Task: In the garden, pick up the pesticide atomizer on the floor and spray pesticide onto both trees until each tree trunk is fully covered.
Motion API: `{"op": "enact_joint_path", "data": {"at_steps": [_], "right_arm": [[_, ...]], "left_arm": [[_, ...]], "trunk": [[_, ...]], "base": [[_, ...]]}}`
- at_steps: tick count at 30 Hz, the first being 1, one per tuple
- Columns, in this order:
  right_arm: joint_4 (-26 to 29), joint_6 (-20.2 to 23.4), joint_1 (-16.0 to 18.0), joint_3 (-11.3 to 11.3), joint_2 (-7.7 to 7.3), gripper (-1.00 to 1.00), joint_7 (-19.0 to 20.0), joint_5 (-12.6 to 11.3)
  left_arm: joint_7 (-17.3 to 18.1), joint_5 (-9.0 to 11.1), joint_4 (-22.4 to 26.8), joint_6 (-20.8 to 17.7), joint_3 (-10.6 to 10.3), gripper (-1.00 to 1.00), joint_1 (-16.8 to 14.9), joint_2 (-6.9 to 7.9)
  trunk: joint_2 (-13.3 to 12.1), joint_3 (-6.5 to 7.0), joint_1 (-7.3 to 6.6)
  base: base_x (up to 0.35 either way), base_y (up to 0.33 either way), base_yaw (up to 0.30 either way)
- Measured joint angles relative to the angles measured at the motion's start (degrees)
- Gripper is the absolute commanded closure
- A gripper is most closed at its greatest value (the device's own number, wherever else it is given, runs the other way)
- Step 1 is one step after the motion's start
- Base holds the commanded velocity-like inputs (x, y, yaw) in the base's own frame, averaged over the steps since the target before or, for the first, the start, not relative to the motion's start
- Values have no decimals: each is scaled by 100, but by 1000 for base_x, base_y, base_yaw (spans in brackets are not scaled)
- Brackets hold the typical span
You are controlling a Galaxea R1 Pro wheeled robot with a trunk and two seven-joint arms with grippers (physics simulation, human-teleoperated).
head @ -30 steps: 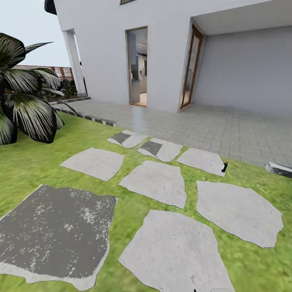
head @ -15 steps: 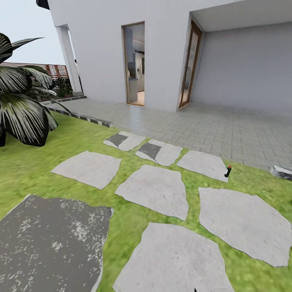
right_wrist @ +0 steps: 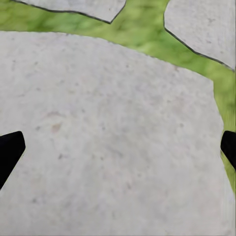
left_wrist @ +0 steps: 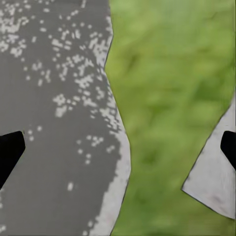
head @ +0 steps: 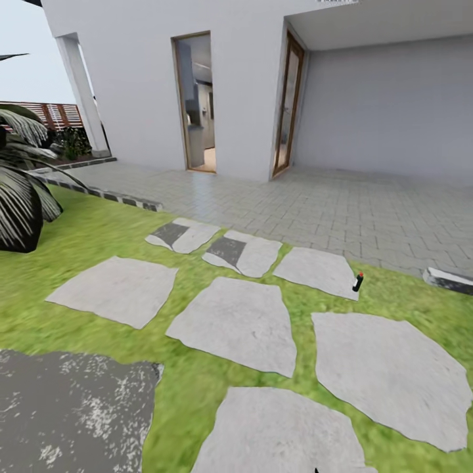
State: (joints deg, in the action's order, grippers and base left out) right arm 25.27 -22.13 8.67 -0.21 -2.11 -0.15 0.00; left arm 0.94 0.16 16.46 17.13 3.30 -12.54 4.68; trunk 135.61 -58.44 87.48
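1. Pesticide atomizer (head: pixel 358 282): a small dark bottle with a red top, standing upright on the lawn (head: pixel 197 368) at the corner of a pale stepping stone (head: pixel 315 270), close to the paved patio (head: pixel 341 203). It is ahead and to the robot's right, well apart from both arms, and not yet picked up.

2. Left gripper (left_wrist: pixel 118 147): jaws spread wide, with only the dark fingertips (left_wrist: pixel 10 150) showing at the frame edges. Nothing is held. Below it lie a dark speckled slab (left_wrist: pixel 54 123) and a strip of grass.

3. Right gripper (right_wrist: pixel 118 147): jaws likewise spread and empty, hanging over a large pale slab (right_wrist: pixel 108 137).

4. Surroundings: a white house wall with an open doorway (head: pixel 197 105), a short palm (head: pixel 20 197) at the left, and a slatted fence (head: pixel 59 115) beyond it. The thick-trunked trees are not identifiable here.

5. Stage, as judged: approach drive; the grasp has not begun.

6. Risks, as judged:
   - The bottle is slim and upright, so a low arm or the base could knock it over on arrival.
   - It sits at a stone edge, where uneven footing may tilt it during the pinch.
   - Stopping too far off would force an overstretched downward reach.
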Motion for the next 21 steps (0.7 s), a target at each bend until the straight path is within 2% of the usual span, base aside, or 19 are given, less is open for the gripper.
{"op": "enact_joint_path", "data": {"at_steps": [12,21], "right_arm": [[-1,-2,0,5,0,-100,-6,0],[0,-1,-2,5,0,-100,-1,0]], "left_arm": [[-2,0,0,0,0,-100,0,0],[-2,0,0,1,-1,-100,-2,0]], "trunk": [[0,0,0],[0,0,0]], "base": [[338,0,0],[338,0,-274]]}}
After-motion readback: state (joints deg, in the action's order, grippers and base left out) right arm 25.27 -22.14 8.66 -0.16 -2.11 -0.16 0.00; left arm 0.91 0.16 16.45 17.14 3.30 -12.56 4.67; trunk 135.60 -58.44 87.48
